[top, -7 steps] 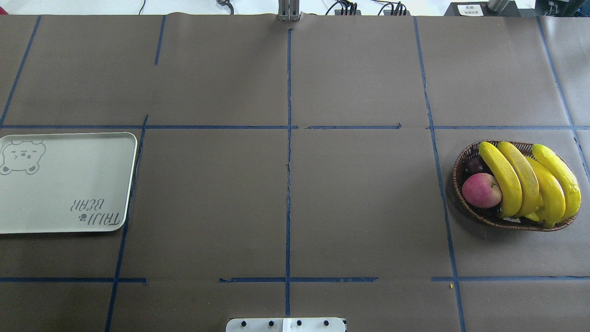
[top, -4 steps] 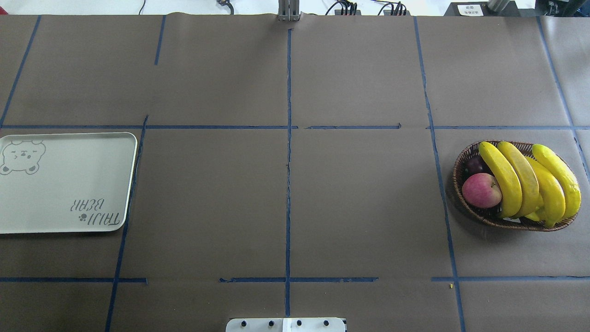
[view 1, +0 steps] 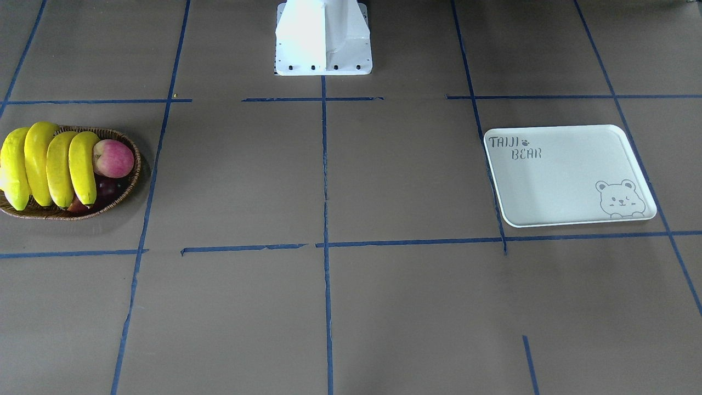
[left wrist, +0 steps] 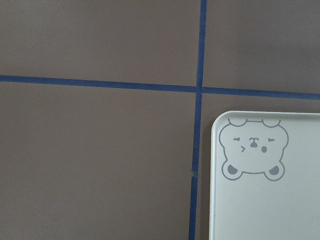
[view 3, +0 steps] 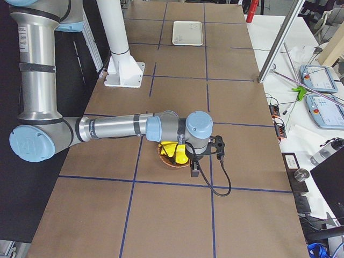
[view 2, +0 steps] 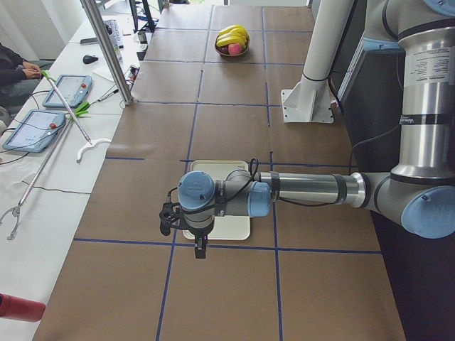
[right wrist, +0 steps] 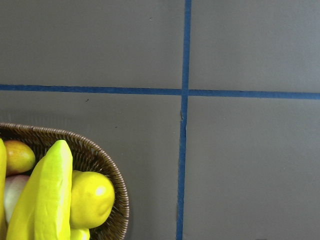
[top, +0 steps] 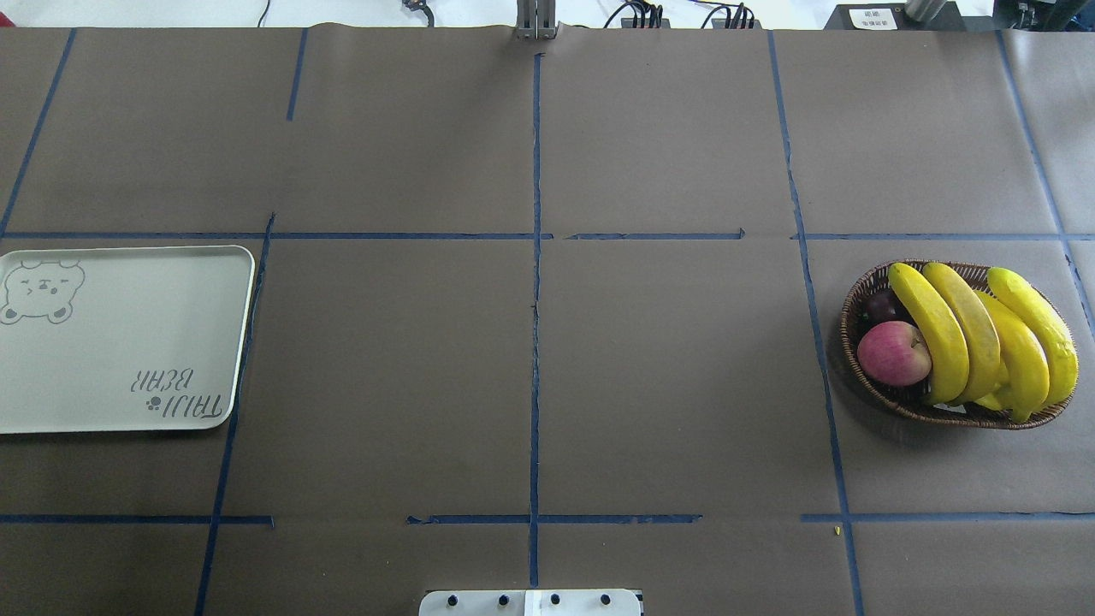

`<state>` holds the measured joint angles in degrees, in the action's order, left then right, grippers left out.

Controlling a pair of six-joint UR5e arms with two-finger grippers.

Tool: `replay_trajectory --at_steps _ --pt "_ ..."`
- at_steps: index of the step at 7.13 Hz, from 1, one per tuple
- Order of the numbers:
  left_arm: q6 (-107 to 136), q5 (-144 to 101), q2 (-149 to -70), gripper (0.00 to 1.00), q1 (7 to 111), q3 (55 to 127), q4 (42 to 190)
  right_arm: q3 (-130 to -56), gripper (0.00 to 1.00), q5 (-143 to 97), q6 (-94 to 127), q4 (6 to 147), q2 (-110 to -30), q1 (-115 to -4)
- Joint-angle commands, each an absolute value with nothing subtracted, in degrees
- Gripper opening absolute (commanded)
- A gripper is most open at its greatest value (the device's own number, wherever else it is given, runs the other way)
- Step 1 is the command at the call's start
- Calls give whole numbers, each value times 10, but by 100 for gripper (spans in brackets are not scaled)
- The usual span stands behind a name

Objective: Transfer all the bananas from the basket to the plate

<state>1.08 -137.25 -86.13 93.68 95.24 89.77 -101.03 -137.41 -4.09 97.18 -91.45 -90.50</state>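
Bananas (top: 975, 334), four, lie side by side in the basket (top: 898, 400) at the right end of the bench (top: 547, 385) in the overhead view. Their long axes run away from the robot. The plate (top: 128, 342) holds none and sits well apart at the left end.

From the right side, the right end effector (view 3: 194, 172) hangs by the basket's outer rim. From the left side, the left end effector (view 2: 201, 250) hangs over the plate's edge. We cannot tell whether either is released or clenched.

The right wrist view places the fruit lower-left. We judge the right arm nearer.
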Motion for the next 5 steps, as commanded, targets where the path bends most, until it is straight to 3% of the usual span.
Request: replay_trajectory --at_steps 1,3,5 --pt "11 -1377 -861 100 937 955 898 -1034 100 -1376 -40 972 -911 -889" --pt "12 -1378 -862 100 937 955 898 -1038 99 -1373 -28 966 -916 -869" --pt "48 -1377 -863 100 936 965 915 -1096 99 -1372 15 965 -946 -841"
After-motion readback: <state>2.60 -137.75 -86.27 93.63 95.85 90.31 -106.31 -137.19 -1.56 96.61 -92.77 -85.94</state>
